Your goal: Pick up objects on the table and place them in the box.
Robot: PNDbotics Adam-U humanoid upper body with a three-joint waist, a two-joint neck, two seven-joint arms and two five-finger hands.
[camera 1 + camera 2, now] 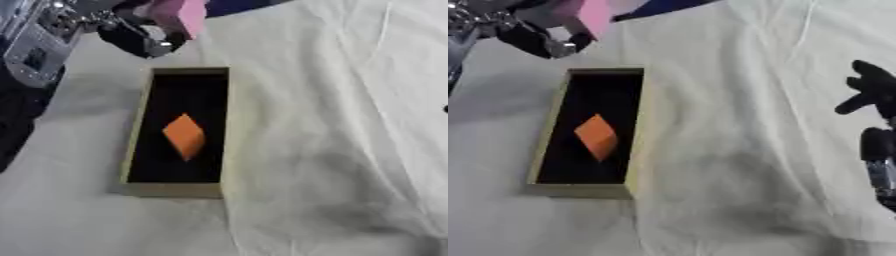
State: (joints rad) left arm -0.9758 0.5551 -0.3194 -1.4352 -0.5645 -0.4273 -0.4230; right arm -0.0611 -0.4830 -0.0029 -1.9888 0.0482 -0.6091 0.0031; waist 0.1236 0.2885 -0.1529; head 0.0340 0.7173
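A tan box (140, 130) with a black lining lies lengthwise on the white cloth. Inside it, near the middle, rests an orange block (185, 136) turned at an angle. Above the box's far end my left hand (140, 40) is curled round a pink block (179, 15) and holds it in the air at the top of the view. My right hand (872, 87) shows at the right edge of the right eye view, fingers relaxed and holding nothing.
A white wrinkled cloth (332, 150) covers the table. A dark blue patch (662, 6) shows at the far edge. Grey arm housing (35, 45) fills the upper left corner.
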